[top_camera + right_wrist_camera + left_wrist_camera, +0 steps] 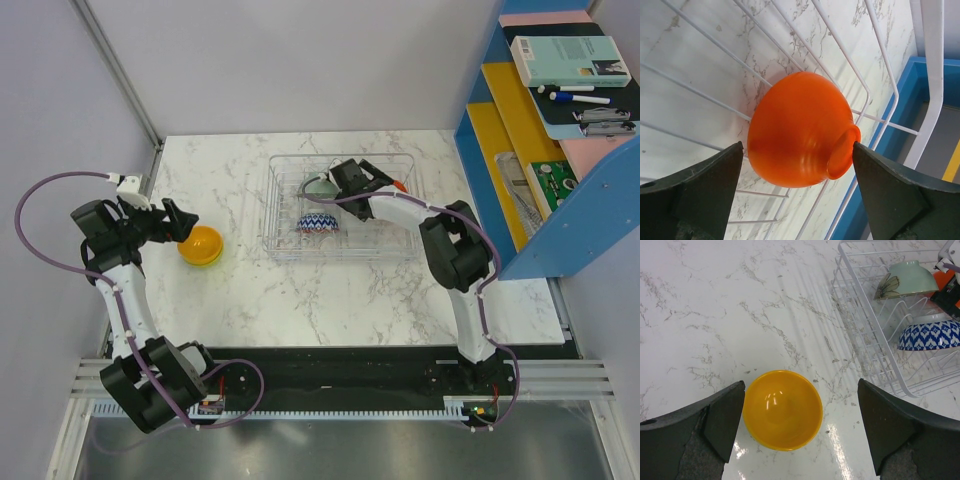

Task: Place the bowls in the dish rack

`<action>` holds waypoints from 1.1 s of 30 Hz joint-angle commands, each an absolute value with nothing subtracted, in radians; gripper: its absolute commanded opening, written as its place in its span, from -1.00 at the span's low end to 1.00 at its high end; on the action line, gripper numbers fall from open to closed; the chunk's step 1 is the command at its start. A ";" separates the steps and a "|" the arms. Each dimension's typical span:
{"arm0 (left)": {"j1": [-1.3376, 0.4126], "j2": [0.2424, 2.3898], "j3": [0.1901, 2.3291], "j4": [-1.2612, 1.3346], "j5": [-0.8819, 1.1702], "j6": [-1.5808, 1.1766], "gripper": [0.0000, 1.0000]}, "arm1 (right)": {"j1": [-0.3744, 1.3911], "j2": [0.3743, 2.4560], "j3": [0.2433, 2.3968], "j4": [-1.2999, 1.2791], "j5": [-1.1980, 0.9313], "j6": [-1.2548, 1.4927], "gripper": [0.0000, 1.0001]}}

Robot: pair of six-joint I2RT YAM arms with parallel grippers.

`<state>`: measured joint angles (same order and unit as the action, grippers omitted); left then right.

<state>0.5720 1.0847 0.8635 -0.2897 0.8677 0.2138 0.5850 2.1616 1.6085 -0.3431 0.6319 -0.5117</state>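
The orange-yellow bowl (200,245) stands upright in the lime green bowl on the marble table, left of the clear dish rack (340,158). My left gripper (185,228) is open just beside it; in the left wrist view the bowl (782,409) lies between the spread fingers (722,420) of that gripper (800,427). In the rack (875,355) sit the pale grey-green bowl (320,185) and the blue-white zigzag bowl (318,223). My right gripper (385,180) is open inside the rack (875,30), its fingers either side of the red-orange bowl (800,130), which lies on its side. The lime green bowl is under the orange-yellow bowl, its edge showing.
A blue shelf unit (560,200) with books and markers stands right of the rack, close to its far right corner. A metal frame post (120,75) and a wall bound the table on the left.
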 commanded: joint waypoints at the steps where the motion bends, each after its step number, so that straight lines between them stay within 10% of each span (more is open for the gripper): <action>1: 0.580 1.060 0.867 -0.273 0.897 0.195 0.99 | 0.594 2.108 1.646 -0.400 0.542 -0.466 0.95; 33: 0.581 1.049 0.900 -0.443 0.882 0.353 0.99 | 0.517 2.097 1.644 -0.351 0.749 -0.609 0.95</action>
<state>0.5720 1.0836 0.8780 -0.4191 0.8734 0.2966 0.5224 2.0754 1.6276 -0.4267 0.6731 -0.5671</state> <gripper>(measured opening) 0.993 0.975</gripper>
